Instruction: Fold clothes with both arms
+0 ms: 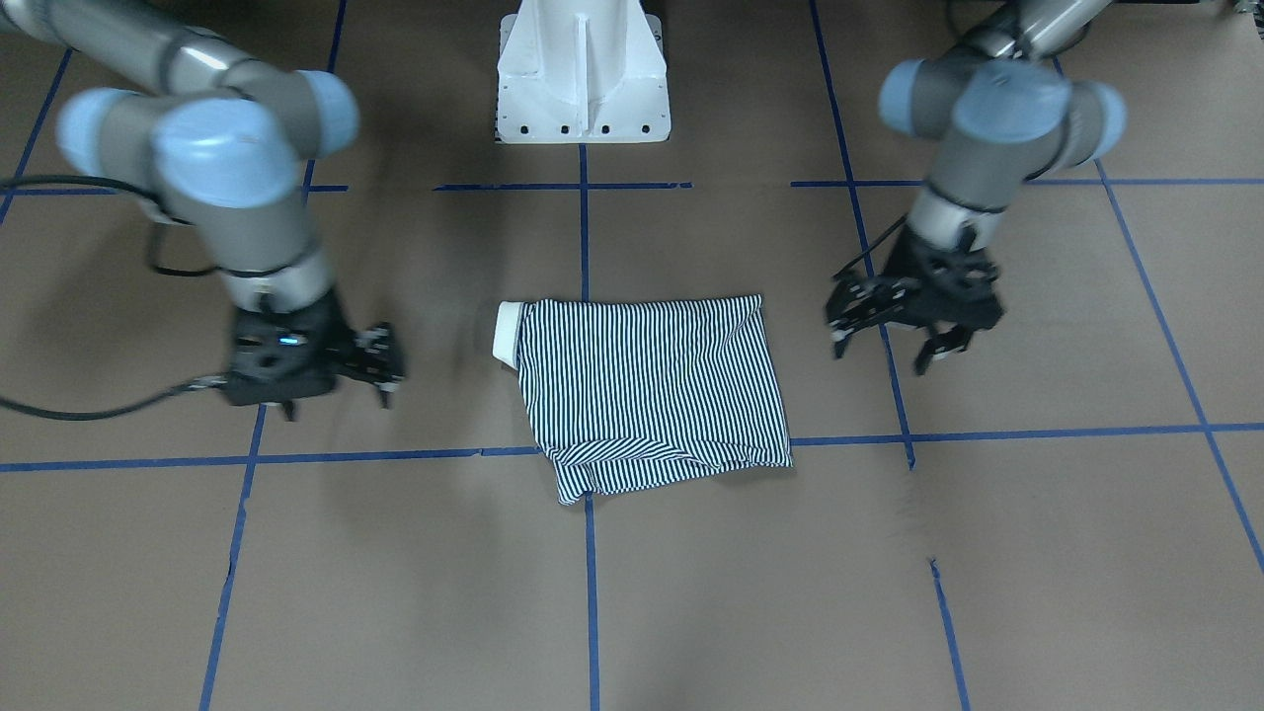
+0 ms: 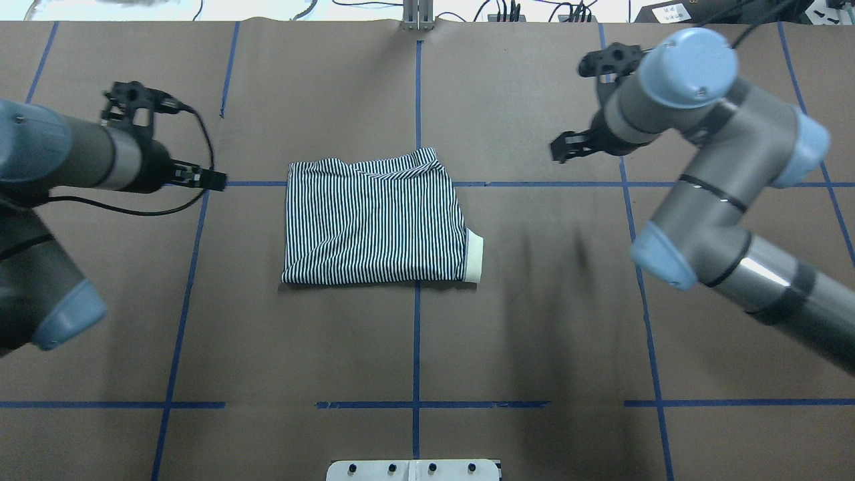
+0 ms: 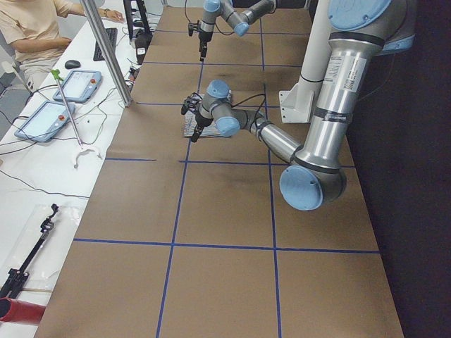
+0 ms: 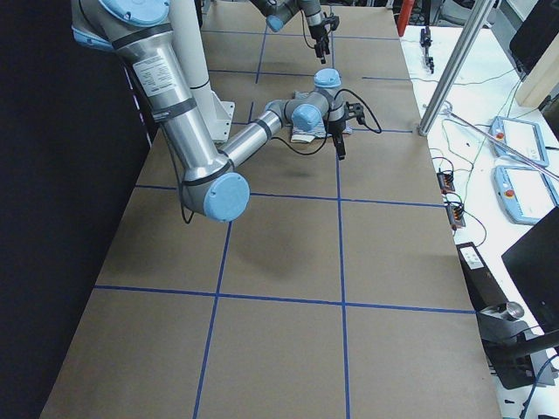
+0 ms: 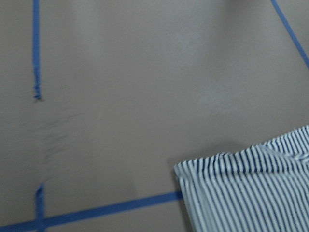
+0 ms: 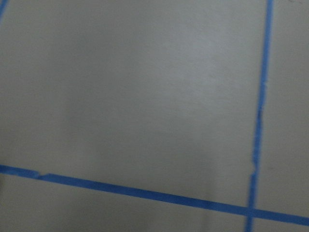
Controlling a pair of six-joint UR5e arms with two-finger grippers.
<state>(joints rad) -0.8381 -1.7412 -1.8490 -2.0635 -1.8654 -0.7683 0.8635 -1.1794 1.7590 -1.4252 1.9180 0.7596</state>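
Brown table [image 1: 987, 553] carries the folded striped polo shirt [image 1: 652, 385]; I see left gripper [image 1: 884, 351] and right gripper [image 1: 338, 400] spread, holding nothing.

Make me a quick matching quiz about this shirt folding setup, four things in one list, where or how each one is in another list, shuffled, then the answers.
Things:
1. striped shirt
2. collar
3. left gripper
4. right gripper

Places or states:
A. off the shirt's collar side, holding nothing
B. folded, lying in the middle of the table
C. white, sticking out at one edge of the shirt
D. off the shirt's collarless side, holding nothing

Pairs: 1-B, 2-C, 3-D, 4-A
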